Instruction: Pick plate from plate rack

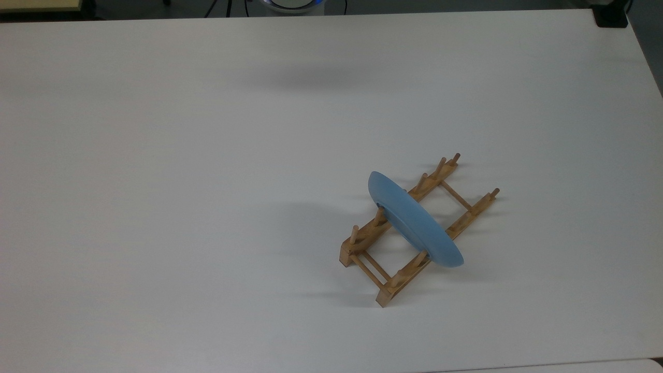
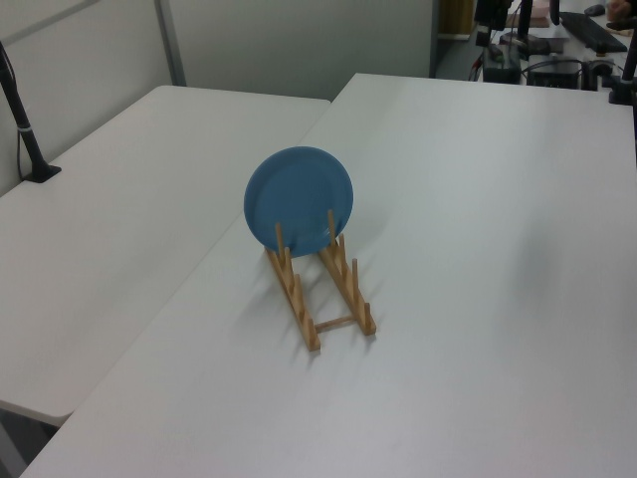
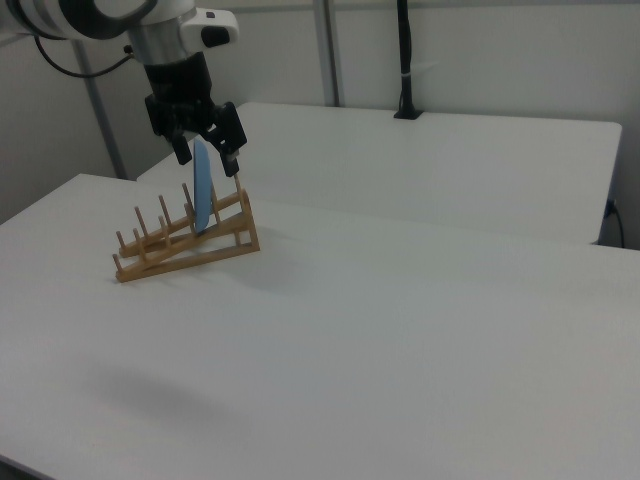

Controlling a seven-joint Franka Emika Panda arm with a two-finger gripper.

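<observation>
The light blue plate [image 1: 414, 220] stands on edge between the pegs of the wooden plate rack [image 1: 362, 243], right of centre on the white table in the top view. In the left view the plate [image 2: 299, 199] shows its round face and leans in the rack [image 2: 309, 321]. In the right view it [image 3: 201, 195] is seen edge-on in the rack [image 3: 190, 255]. My gripper [image 3: 208, 158] is open, and in the right view its black fingers [image 3: 183, 150] line up on either side of the plate's top edge. I cannot tell whether they touch it.
A second white table [image 2: 100, 199] adjoins this one along a seam close to the rack. A black pole [image 3: 405, 60] stands clamped on it. A black clamp [image 1: 611, 18] sits at the top view's far right corner. Open tabletop [image 1: 181, 207] surrounds the rack.
</observation>
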